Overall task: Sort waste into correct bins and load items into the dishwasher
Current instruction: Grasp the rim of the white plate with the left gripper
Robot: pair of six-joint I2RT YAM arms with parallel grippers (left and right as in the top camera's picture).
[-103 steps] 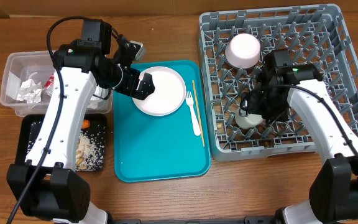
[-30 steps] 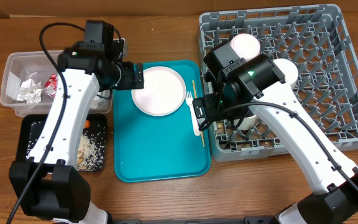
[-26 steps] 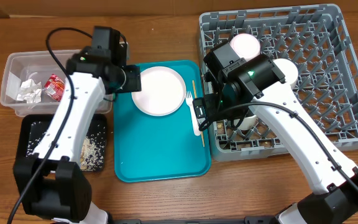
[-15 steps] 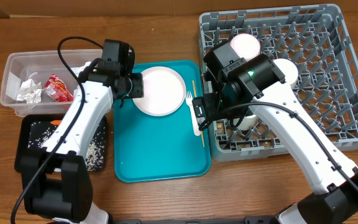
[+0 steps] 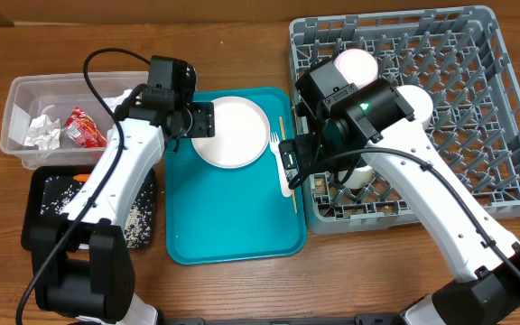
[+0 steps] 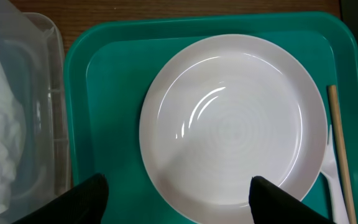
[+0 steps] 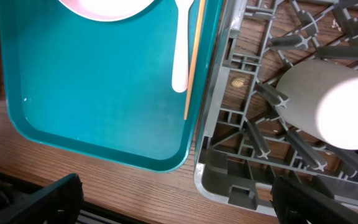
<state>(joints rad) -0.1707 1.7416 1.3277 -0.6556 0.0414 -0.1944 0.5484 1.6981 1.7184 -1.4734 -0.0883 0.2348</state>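
Note:
The white plate (image 5: 233, 132) (image 6: 235, 124) lies on the teal tray (image 5: 233, 217), with a white fork (image 5: 283, 171) (image 7: 180, 50) and a thin wooden stick (image 5: 288, 162) (image 7: 194, 62) to its right. My left gripper (image 5: 200, 120) (image 6: 179, 179) hovers open above the plate's left rim, holding nothing. My right gripper (image 5: 291, 162) (image 7: 176, 186) stands wide open and empty over the tray's right edge, beside the dishwasher rack (image 5: 477, 54) (image 7: 253, 155). The rack holds a bowl (image 5: 355, 70) and a white cup (image 5: 361, 176) (image 7: 334, 106).
The clear tub (image 5: 16, 99) (image 6: 17, 112) at the left holds crumpled napkins (image 5: 39, 131) and a red wrapper (image 5: 84, 126). Below it, the black tray (image 5: 39, 226) carries beige crumbs (image 5: 134, 221) and a carrot (image 5: 79, 177). Another white bowl (image 5: 415, 97) shows behind the right arm.
My left arm came lower by the plate's left rim; its jaws narrowed, then widened again. The right arm left the rack earlier and has stayed still for the last second.

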